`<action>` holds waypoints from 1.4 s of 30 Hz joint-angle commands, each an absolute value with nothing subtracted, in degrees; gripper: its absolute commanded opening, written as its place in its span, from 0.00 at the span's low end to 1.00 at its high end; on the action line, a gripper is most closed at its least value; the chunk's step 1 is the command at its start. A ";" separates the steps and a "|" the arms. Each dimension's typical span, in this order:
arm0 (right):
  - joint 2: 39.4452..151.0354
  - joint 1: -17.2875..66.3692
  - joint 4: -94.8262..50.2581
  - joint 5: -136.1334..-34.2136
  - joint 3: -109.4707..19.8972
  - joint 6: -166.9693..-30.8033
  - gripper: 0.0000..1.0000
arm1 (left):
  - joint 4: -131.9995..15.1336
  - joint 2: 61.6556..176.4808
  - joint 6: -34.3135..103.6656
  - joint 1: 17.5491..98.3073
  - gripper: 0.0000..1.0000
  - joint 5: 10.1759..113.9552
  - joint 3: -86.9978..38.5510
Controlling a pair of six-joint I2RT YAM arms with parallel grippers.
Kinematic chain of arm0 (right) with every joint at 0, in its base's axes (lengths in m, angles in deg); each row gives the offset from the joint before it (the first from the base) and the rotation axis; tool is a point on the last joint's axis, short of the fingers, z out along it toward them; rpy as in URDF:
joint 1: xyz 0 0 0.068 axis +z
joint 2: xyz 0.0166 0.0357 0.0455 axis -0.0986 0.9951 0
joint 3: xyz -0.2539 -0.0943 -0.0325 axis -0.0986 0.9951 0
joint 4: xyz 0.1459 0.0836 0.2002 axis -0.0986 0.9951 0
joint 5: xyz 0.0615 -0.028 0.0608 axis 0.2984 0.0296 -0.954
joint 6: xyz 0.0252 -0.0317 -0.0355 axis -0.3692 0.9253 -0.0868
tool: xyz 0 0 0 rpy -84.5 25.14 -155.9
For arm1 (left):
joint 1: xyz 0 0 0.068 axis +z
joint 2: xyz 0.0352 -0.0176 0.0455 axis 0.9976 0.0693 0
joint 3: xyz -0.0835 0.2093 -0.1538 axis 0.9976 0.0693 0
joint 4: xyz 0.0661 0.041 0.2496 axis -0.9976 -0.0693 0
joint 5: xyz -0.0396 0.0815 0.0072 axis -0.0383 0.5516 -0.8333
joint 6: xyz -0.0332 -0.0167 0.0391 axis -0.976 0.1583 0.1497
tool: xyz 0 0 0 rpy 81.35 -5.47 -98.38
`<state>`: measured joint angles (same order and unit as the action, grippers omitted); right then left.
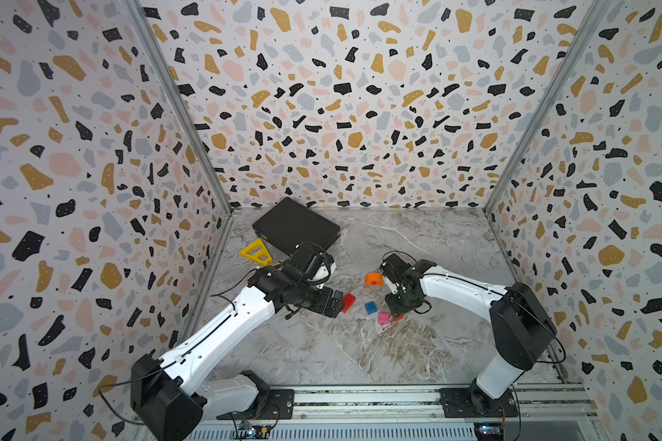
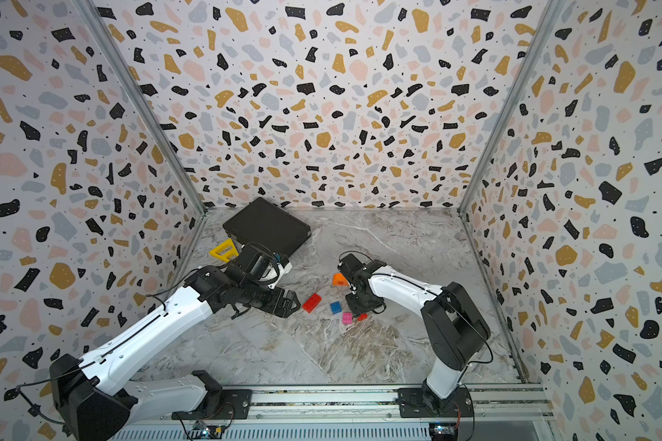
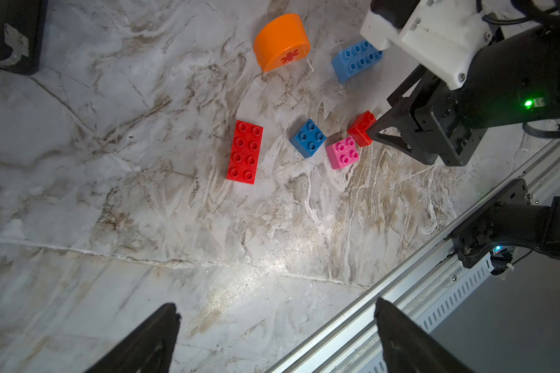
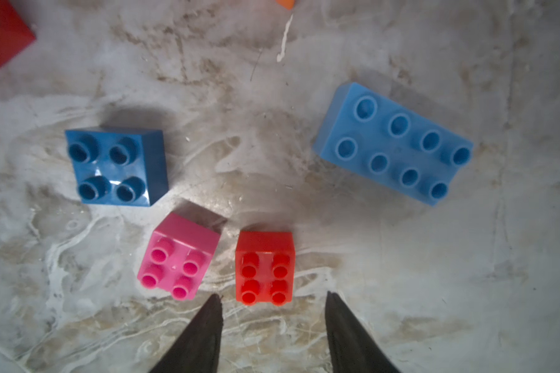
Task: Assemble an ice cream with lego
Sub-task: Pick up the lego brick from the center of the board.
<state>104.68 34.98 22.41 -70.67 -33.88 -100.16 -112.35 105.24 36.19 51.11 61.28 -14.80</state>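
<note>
Two robot arms are reaching over a marble table [image 1: 417, 343], where six loose bricks are lying in a small cluster between them. None are joined, so the ice cream is not yet started.

The right gripper [image 4: 274, 297] is hovering at the small red brick [image 4: 265, 268]. Its fingers are partly spread and holding nothing. The brick is sitting just ahead of the tips, with a little room on each side. The pink brick [image 4: 178, 255] is lying just beside the red one, turned at an angle. The small blue brick [image 4: 115, 166], the long light-blue brick [image 4: 393, 143], the long red brick [image 3: 244, 151] and the orange dome [image 3: 280, 42] are sitting a little further off. The left gripper [image 3: 277, 306] is hanging wide open and empty near the long red brick.

The likely trouble is on the pink side, where the gap is looking narrow. A finger lowered there could nudge the pink brick or trap it along with the red one. An off-centre squeeze on smooth plastic could also twist the red brick out of the grasp.
</note>
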 commanded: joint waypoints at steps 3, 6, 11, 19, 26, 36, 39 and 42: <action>105.14 35.38 21.87 -70.35 -33.70 -101.64 0.54 | -111.48 104.99 36.27 51.92 0.97 60.77 -13.79; 105.46 35.56 21.70 -70.62 -33.29 -101.89 0.54 | -111.48 104.94 36.46 52.10 0.97 60.67 -13.69; 105.88 35.91 21.27 -70.50 -32.39 -102.37 0.53 | -111.45 104.98 36.55 52.28 0.97 60.73 -13.53; 106.83 36.44 20.06 -70.19 -31.46 -102.91 0.48 | -111.40 104.81 36.62 52.28 0.97 60.85 -13.34; 107.62 36.70 20.06 -69.57 -31.84 -103.11 0.41 | -111.56 104.67 36.85 52.39 0.97 60.94 -13.17; 108.98 37.03 19.71 -69.83 -31.87 -103.15 0.40 | -111.56 104.72 36.96 52.37 0.98 61.02 -13.00; 109.11 37.14 19.62 -69.83 -31.97 -103.15 0.39 | -111.50 104.71 37.05 52.37 0.98 61.02 -12.99; 109.12 37.27 19.67 -69.60 -32.20 -103.08 0.35 | -111.57 104.72 37.22 52.37 0.98 61.02 -13.08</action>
